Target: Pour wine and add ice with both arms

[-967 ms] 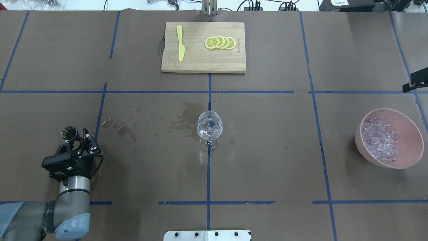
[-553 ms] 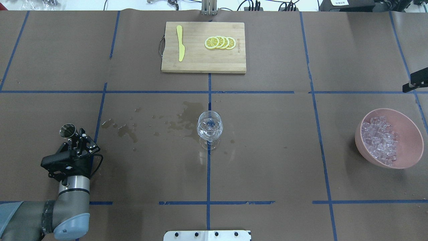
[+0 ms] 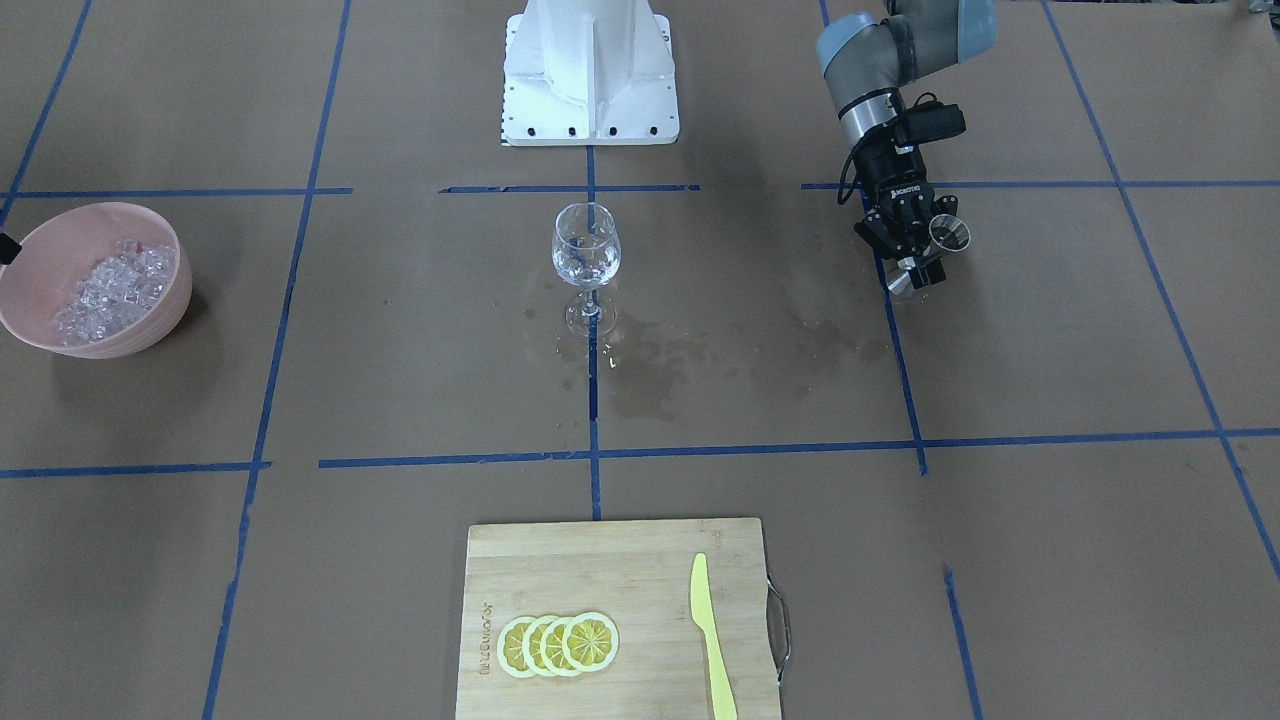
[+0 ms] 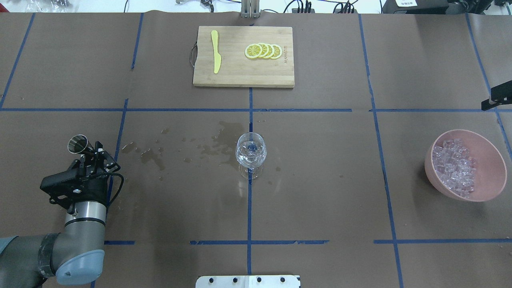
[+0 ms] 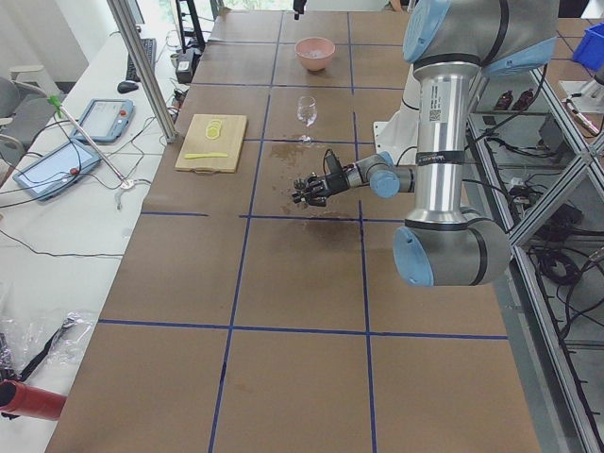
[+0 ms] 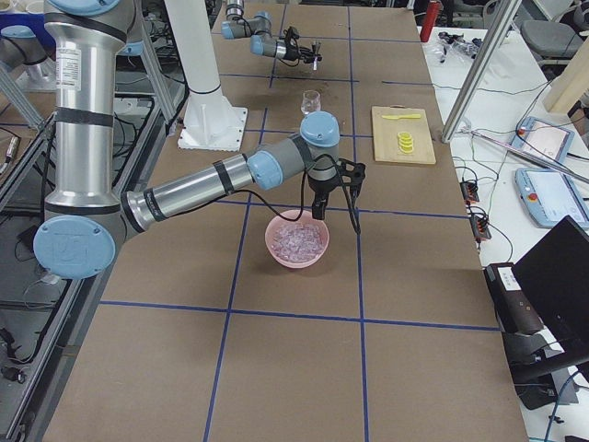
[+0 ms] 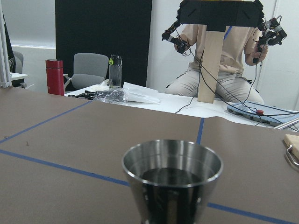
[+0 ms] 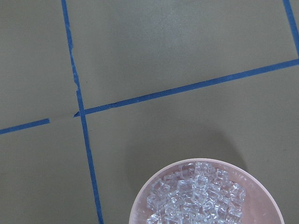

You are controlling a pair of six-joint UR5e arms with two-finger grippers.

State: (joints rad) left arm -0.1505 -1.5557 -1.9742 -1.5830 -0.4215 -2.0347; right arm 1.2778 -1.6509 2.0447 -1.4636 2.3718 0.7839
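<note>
My left gripper point(image 4: 89, 153) is shut on a steel jigger point(image 4: 77, 144), held upright just above the table at the left, well apart from the glass. The jigger fills the left wrist view point(image 7: 172, 179); its inside looks dark. The clear stemmed wine glass point(image 4: 251, 150) stands at the table's middle; any wine in it is too faint to see. Ice point(image 4: 455, 166) lies heaped in a pink bowl point(image 4: 491, 158) at the right. My right gripper point(image 6: 317, 210) hangs over the bowl's far edge; it is open. Its wrist view shows the ice point(image 8: 196, 200) below.
A bamboo cutting board point(image 4: 243, 76) with lemon slices point(image 4: 263, 51) and a yellow knife point(image 4: 216, 51) lies at the far middle. Dark wet stains point(image 4: 152, 156) mark the brown paper between jigger and glass. The white pedestal point(image 3: 590, 70) stands at the near edge.
My left gripper has lifted the jigger a little. The glass, bowl and board have not moved.
</note>
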